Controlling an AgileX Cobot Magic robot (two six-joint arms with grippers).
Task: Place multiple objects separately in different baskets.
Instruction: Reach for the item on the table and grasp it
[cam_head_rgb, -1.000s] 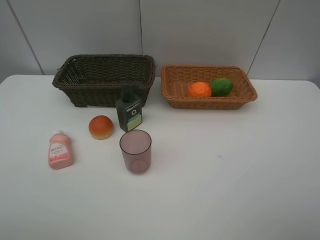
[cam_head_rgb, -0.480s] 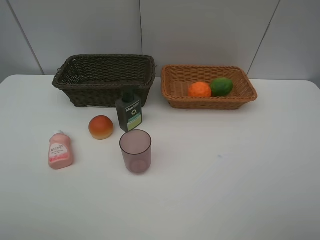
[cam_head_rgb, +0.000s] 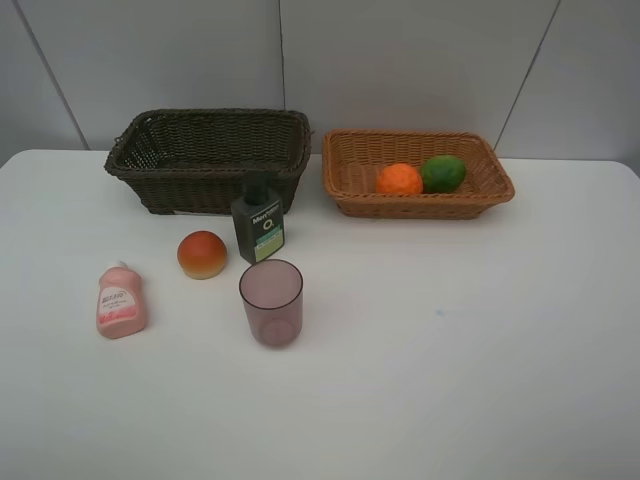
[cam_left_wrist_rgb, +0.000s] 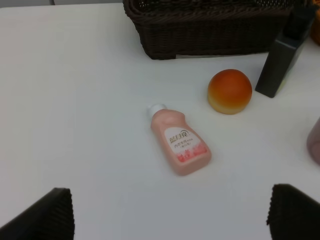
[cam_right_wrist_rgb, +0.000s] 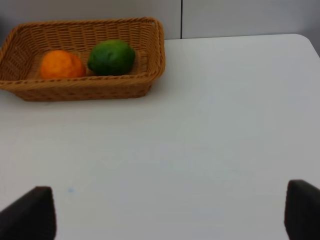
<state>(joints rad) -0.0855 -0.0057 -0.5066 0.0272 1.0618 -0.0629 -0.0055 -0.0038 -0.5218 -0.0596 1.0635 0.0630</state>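
The dark brown basket (cam_head_rgb: 200, 188) stands at the back left and the light tan basket (cam_head_rgb: 420, 207) to its right. An orange mandarin (cam_head_rgb: 399, 179) and a green lime (cam_head_rgb: 443, 173) lie in the tan one. On the table in front of the dark basket are a dark green bottle (cam_head_rgb: 259, 225), a red-orange peach (cam_head_rgb: 202, 253), a purple-tinted cup (cam_head_rgb: 271, 302) and a pink bottle (cam_head_rgb: 120, 302) lying flat. My left gripper (cam_left_wrist_rgb: 170, 220) is open, short of the pink bottle (cam_left_wrist_rgb: 180, 146). My right gripper (cam_right_wrist_rgb: 167, 212) is open over bare table, well back from the tan basket (cam_right_wrist_rgb: 85, 87). Neither arm shows in the high view.
The white table (cam_head_rgb: 480, 350) runs to a grey panelled wall (cam_head_rgb: 400, 60) behind the baskets. The dark basket's inside looks bare from here.
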